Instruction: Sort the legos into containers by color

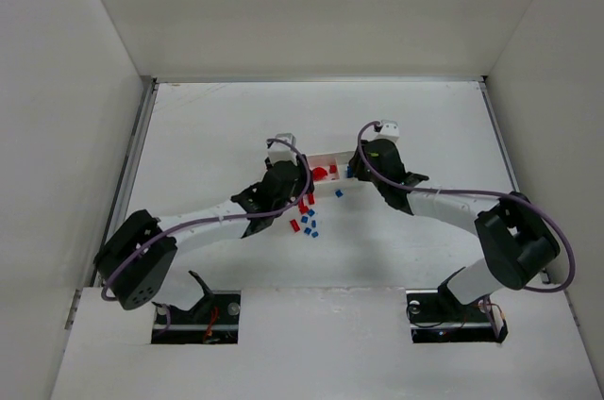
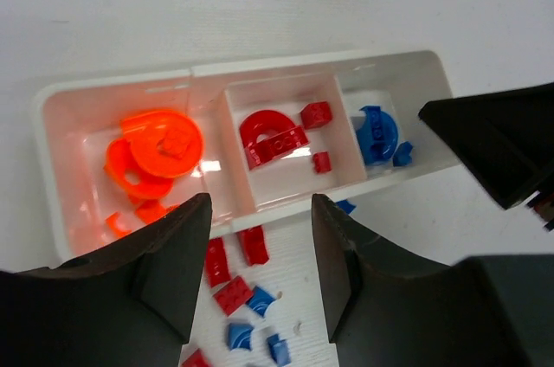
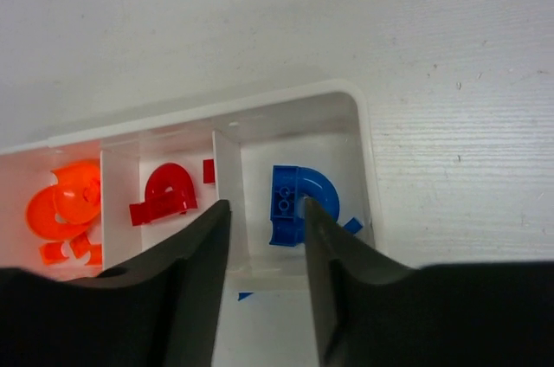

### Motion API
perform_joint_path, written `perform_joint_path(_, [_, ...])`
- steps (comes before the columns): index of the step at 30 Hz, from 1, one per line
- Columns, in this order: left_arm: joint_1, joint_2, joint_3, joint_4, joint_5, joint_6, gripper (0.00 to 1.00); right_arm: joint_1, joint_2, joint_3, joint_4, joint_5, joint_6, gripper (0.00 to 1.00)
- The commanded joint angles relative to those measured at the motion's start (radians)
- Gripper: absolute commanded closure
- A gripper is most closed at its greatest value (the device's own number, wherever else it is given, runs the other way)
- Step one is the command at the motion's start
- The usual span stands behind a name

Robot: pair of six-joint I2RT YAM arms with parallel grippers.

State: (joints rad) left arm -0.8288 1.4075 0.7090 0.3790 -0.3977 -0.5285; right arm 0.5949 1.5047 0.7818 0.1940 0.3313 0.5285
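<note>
Hovering over the blue end compartment of the tray (image 3: pixel 367 159), right gripper (image 3: pixel 264 208) is sitting parted and empty, blue arch (image 3: pixel 294 198) lying below. Left gripper (image 2: pixel 260 202), also parted and empty, is hanging above the loose legos (image 2: pixel 234 289), probably lining up a pick.

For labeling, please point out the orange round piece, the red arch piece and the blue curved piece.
orange round piece (image 2: pixel 173 144): left wrist view, its centre.
red arch piece (image 2: pixel 264 120): left wrist view, top of arch.
blue curved piece (image 3: pixel 318 182): right wrist view, outer bend.
</note>
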Motion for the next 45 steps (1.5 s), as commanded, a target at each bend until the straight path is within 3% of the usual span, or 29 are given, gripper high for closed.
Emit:
perform_joint_path(1, [0.01, -0.109, -0.09, 0.009, -0.056, -0.011, 0.54, -0.002, -0.018, 0.034, 0.048, 0.044, -0.022, 0.51])
perform_joint_path(6, [0.007, -0.229, -0.226, -0.044, -0.11, -0.03, 0.59, 0.042, -0.092, 0.011, 0.035, 0.087, -0.039, 0.46])
perform_joint_path(13, [0.024, -0.223, -0.301, -0.071, -0.119, -0.057, 0.63, 0.185, -0.173, -0.068, 0.041, 0.139, 0.016, 0.75])
perform_joint_path(16, [0.015, -0.153, -0.276, -0.057, -0.105, -0.059, 0.65, 0.258, -0.172, -0.087, 0.047, 0.164, 0.036, 0.77])
perform_joint_path(24, [0.024, 0.004, -0.204, -0.034, -0.096, -0.071, 0.67, 0.398, -0.124, -0.131, 0.081, 0.245, 0.091, 0.74])
perform_joint_path(37, [0.078, 0.159, -0.125, -0.012, -0.115, -0.059, 0.69, 0.438, -0.074, -0.216, 0.177, 0.256, 0.169, 0.65])
perform_joint_path(45, [0.06, 0.17, -0.12, -0.018, -0.115, -0.056, 0.85, 0.395, -0.031, -0.28, 0.237, 0.299, 0.214, 0.5])
